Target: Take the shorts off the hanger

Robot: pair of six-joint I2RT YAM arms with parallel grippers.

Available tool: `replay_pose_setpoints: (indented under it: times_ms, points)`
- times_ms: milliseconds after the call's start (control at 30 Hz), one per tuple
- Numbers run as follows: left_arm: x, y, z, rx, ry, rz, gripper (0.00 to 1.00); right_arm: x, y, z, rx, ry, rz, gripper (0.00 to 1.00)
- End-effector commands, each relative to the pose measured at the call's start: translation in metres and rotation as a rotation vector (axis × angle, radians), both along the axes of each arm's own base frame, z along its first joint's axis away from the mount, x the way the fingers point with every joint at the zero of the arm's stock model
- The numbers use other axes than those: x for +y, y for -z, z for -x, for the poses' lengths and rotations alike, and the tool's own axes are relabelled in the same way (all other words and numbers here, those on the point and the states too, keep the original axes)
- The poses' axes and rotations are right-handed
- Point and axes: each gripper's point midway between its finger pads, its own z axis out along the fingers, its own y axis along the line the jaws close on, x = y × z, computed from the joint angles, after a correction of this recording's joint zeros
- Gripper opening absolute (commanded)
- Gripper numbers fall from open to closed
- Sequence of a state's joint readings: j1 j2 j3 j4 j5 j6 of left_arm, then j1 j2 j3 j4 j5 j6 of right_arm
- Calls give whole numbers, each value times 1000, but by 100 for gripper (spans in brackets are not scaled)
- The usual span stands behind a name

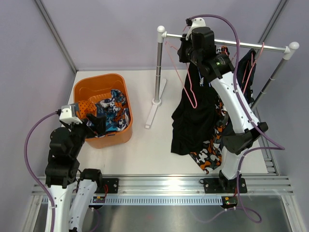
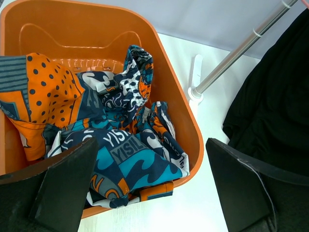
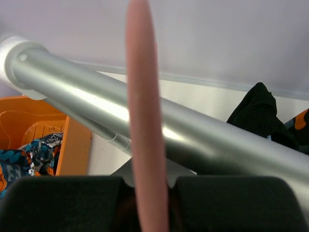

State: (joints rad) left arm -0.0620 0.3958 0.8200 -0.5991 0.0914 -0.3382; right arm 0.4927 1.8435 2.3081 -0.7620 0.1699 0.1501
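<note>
In the top view, the orange basket [image 1: 79,89] stands on the table [image 1: 145,150] at about 9 o'clock, and the teal patterned shorts [image 1: 114,113] lie crumpled inside it. The left gripper [image 1: 94,123] hangs over the basket's left rim, at 8 o'clock from the shorts. Its jaws are spread wide and hold nothing. The right gripper [image 1: 186,48] is raised to the rail [image 1: 231,43] at about 1 o'clock, and its wrist view shows the jaws pressed close on the pink hanger [image 3: 144,121], which crosses the rail. The black shorts [image 1: 192,123] hang below this hanger, at its 6 o'clock. Whether they are fixed to it cannot be told. The camouflage shorts [image 1: 210,155] show under the black ones, at 5 o'clock. The dark navy shorts [image 1: 247,72] hang near the rail's 3 o'clock end.
</note>
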Motion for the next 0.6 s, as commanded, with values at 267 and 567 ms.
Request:
replay_pose_setpoints:
  times_ms: [267, 567]
  points:
    - [4, 2, 3, -21, -12, -28, 99, 8, 22, -2, 63, 7, -48, 0]
    - [3, 6, 4, -14, -9, -32, 99, 11, 37, 8, 91, -3, -59, 4]
